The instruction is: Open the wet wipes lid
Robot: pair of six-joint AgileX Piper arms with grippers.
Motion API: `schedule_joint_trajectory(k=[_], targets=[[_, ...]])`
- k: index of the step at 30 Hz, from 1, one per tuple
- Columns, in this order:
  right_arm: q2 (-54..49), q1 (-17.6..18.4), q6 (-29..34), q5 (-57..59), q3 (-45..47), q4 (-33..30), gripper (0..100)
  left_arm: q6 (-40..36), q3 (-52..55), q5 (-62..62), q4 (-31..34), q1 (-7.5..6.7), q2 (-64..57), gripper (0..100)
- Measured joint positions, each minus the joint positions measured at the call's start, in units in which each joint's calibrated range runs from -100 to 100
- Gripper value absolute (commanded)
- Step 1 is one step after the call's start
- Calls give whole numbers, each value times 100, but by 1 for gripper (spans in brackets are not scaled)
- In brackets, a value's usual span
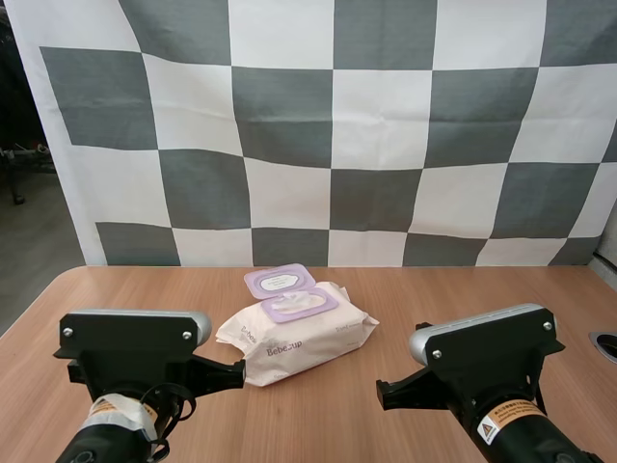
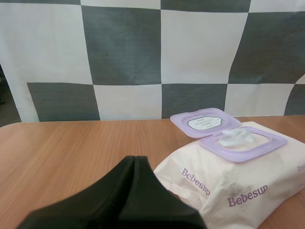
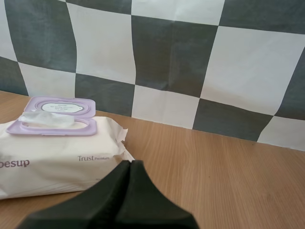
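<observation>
The left gripper [image 1: 231, 372] hangs above the near left of the table [image 1: 318, 424]. Its two black fingers lie together as one dark wedge and hold nothing. The tip points towards the far side of the table, with the pack of wet wipes [image 1: 289, 340] just to its right. I cannot tell whether it touches the wrapper.

The pack lies flat around the middle of the table, turned at a slant, with its long side running from near left to far right. It is a soft cream packet with purple lettering. Its purple lid [image 1: 280, 281] is already open, swung back on the far side and lying almost flat, with its white inner label facing up. In front of the lid is the purple frame of the opening [image 1: 301, 306], and a crumpled white wipe [image 2: 236, 138] sticks up through it.

The right gripper [image 1: 383, 394] sits at the near right of the table. Its fingers are also pressed together into one wedge with nothing between them. It is to the right of the pack and nearer than it, with bare wood between its tip and the wrapper.
</observation>
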Motion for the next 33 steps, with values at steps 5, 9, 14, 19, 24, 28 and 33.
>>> schedule_joint_trajectory(k=[5, 9, 14, 19, 24, 28, 33], targets=[[0, 0, 0, 22, 0, 0, 0, 8, 0, 0, 0, 0, 0, 0], [0, 0, 0, 119, 0, -43, 0, 8, 0, 0, 0, 0, 0, 0], [0, 0, 0, 119, 0, -94, 0, 8, 0, 0, 0, 0, 0, 0], [0, 0, 0, 119, 0, -94, 0, 8, 0, 0, 0, 0, 0, 0], [0, 0, 0, 119, 0, -94, 0, 8, 0, 23, 19, 0, 0, 0], [0, 0, 0, 119, 0, -94, 0, 8, 0, -115, 19, 0, 0, 0], [0, 0, 0, 119, 0, -94, 0, 8, 0, -115, 19, 0, 0, 0]])
